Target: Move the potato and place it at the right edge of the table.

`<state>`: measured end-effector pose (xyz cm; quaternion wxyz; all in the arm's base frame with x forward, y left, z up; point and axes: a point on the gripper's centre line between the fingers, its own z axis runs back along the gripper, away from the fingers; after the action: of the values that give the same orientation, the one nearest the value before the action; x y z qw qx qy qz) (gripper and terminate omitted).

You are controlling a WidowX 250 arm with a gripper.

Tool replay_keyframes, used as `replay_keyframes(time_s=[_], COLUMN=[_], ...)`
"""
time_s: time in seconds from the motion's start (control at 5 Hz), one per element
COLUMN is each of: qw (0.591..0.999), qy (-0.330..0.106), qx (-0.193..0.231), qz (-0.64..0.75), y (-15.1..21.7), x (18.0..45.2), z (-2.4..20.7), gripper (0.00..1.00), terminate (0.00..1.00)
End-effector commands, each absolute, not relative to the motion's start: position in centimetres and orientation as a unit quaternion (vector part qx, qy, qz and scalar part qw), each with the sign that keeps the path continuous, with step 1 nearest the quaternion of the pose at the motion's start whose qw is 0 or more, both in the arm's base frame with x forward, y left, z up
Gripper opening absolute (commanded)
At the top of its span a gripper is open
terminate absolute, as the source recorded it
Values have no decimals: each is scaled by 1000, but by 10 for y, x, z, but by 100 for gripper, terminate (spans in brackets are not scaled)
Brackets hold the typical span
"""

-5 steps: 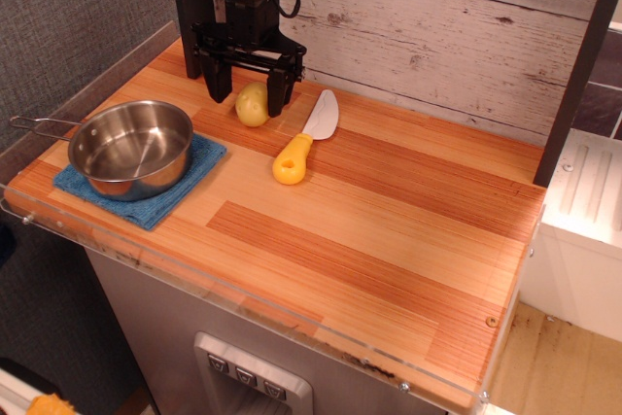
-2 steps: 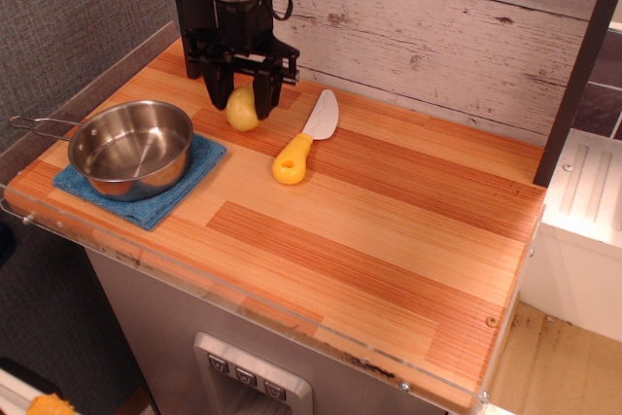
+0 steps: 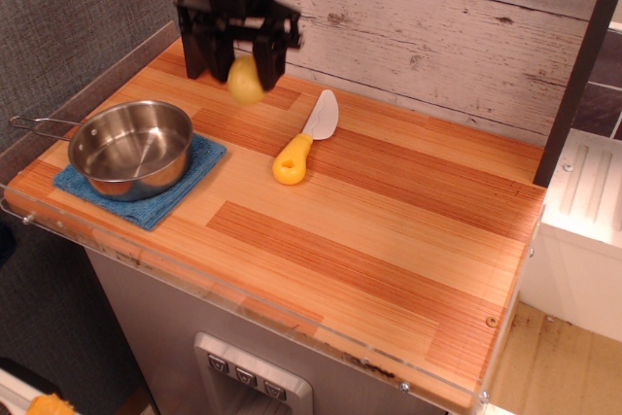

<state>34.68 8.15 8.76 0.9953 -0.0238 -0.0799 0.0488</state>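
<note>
The potato [image 3: 245,80] hangs clamped between the black fingers of the gripper [image 3: 242,67], clear of the table [image 3: 389,230], beyond the far rim of the steel pot [image 3: 131,148] and to the left of the knife [image 3: 305,138]; the picture is a little blurred there, so I cannot tell how deep the fingers sit on it. The step in hand looks to be the carry; the pick seems done, the placing not yet begun. To do it well, I would keep the grip firm, since a smooth oval thing may slip or turn between flat fingers; carry it high enough to pass over the knife, whose blade and yellow handle lie on the way rightward; then lower it until it touches the boards far to the right of the knife, near the acrylic rim, before letting go; dropped from height, it would likely roll.
</note>
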Motion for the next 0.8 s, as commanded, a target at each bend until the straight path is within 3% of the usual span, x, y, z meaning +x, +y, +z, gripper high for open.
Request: replay_keyframes(time_s=[0.0, 0.2, 0.6], qw=[998, 997, 995], qy=[-62, -63, -78], qx=[-32, -35, -32], qz=[-4, -25, -51], y=[27, 9, -43], x=[286, 277, 285], z=[95, 81, 58], gripper=[0, 0, 0], terminate=[0, 0, 0])
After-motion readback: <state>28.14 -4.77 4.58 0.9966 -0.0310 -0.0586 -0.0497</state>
